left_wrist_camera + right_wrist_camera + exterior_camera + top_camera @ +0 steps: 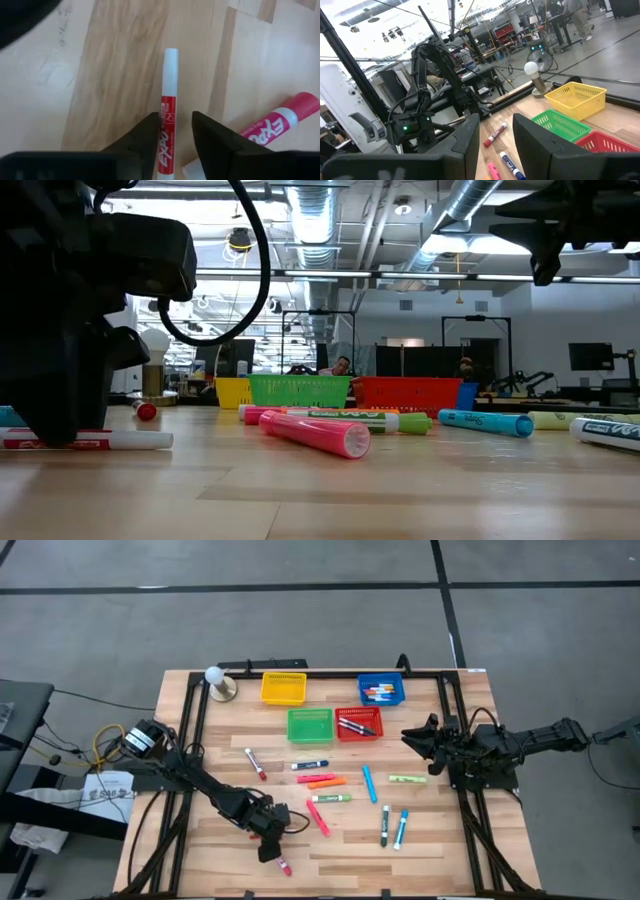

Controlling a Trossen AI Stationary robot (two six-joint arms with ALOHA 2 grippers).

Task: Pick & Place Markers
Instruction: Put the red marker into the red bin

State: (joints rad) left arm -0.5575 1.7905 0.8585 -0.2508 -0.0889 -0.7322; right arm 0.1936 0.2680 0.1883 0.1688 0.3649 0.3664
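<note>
Claw [176, 131] of left arm, narrow, straddles slim white red-labelled marker [168, 107] on wood-grain table [115, 75].

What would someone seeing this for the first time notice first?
Probably the colourful markers scattered across the middle of the wooden table, with four small mesh baskets along its far side. Next, the left gripper at the near edge, straddling a red marker, while the right gripper hovers beside the baskets.

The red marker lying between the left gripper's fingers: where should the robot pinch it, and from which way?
Best on the middle of its barrel, from straight above. The red marker lies flat on the table, long and thin, and the left gripper has one finger on each long side, so closing across the narrow width should hold it.
</note>
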